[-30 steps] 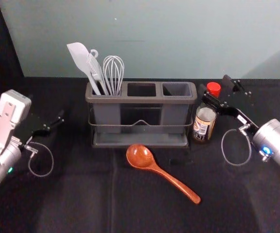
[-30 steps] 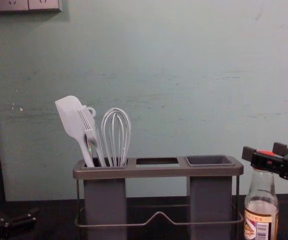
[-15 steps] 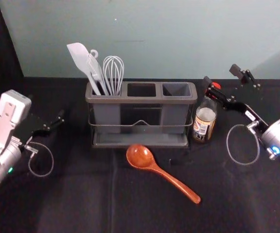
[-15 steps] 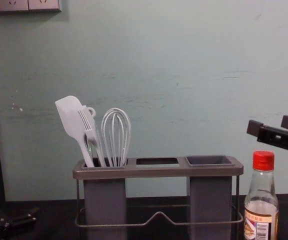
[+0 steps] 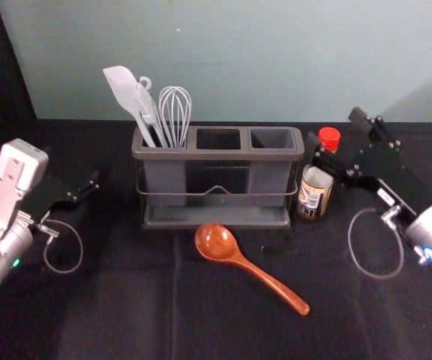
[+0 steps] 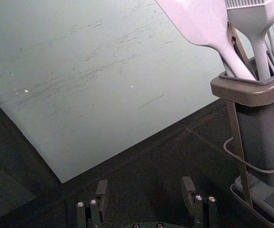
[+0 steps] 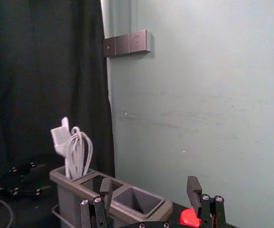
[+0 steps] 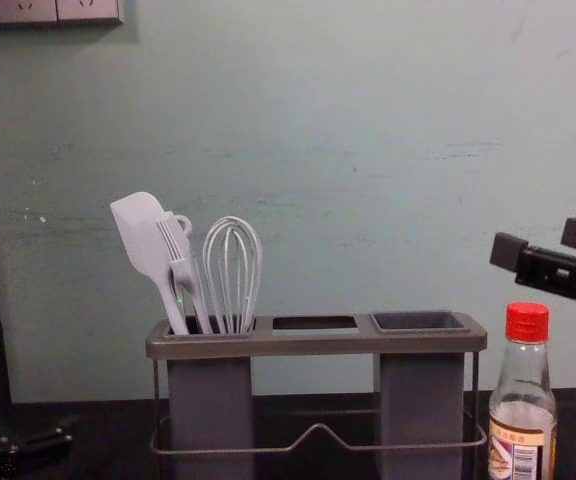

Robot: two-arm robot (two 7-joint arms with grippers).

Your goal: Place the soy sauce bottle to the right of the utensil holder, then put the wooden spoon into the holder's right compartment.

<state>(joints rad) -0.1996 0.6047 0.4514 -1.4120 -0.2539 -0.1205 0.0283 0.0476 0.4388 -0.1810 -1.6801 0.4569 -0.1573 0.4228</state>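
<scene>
Black cloth (image 5: 126, 307) runs up to a pale wall (image 5: 298, 60). At the centre of the head view stands the holder (image 5: 220, 154); the bottle (image 5: 313, 196) is upright just beside its right end. Below centre lies the spoon (image 5: 255, 271), bowl towards the holder. Right of centre, the right gripper (image 5: 336, 127) has its jaws wide near the bottle's cap (image 5: 329, 138). Centre left, the left gripper (image 5: 87, 187) is parked, jaws wide too.
</scene>
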